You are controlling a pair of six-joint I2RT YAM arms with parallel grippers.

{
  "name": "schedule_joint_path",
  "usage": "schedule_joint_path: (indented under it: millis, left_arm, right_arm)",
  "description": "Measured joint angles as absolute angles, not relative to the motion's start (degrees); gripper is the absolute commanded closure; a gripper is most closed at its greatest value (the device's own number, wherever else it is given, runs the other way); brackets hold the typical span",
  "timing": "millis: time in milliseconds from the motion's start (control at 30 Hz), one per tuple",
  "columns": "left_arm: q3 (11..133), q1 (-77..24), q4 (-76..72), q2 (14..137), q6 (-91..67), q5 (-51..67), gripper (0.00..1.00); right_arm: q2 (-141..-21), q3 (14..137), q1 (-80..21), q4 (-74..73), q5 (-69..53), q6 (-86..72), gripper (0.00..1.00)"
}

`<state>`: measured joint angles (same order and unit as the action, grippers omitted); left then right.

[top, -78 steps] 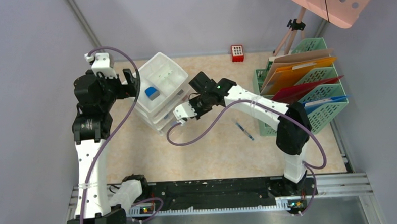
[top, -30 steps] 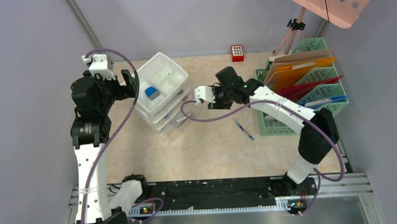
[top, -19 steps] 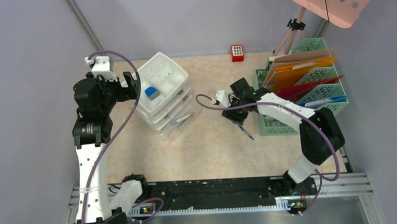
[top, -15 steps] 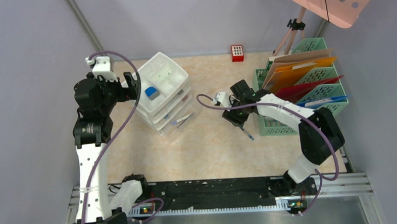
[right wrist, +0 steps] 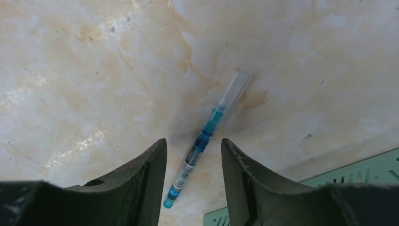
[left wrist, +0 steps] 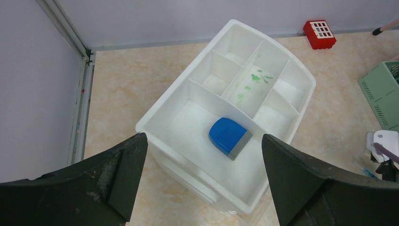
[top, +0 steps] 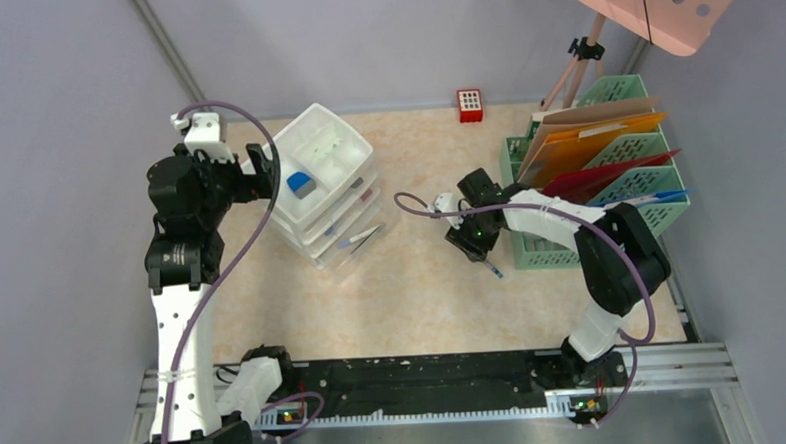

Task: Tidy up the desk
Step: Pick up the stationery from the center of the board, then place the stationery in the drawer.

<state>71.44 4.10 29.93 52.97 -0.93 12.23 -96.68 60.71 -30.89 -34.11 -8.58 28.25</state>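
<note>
On the desk (top: 412, 301), spread between grey walls, the drawer unit (top: 338, 144) stands at left below the wide-open left claw (left wrist: 203, 137). The right claw (right wrist: 193, 141), also open, straddles a loose pen (right wrist: 212, 118); picking it up looks next, needing a centred squeeze.

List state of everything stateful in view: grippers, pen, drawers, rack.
left gripper, open, above the drawer unit's top tray
right gripper, open, straddling the pen, not gripping
pen, lying flat on the desk
drawer unit, one lower drawer pulled out
blue block, lying in the top tray
file rack, upright, holding folders
</note>
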Motion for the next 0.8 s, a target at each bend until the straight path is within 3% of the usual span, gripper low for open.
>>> schedule_joint_path:
  millis: [367,567,800]
  left_arm:
    - [71.0,4.1,29.9,52.5,-0.9,12.4,0.04]
    - [71.0,4.2,29.9,52.3,-0.9,12.4,0.04]
    - [71.0,4.2,29.9,52.4,-1.1,11.7,0.02]
  right_arm:
    - [-97.8,58.9,-30.7,-32.2,-8.8,27.9,0.87]
    - [-98.7,61.2,-30.5,-35.0,-10.9,27.7,0.94]
    - [-99.3,72.7,-32.6,-39.1,-12.8,31.8,0.96]
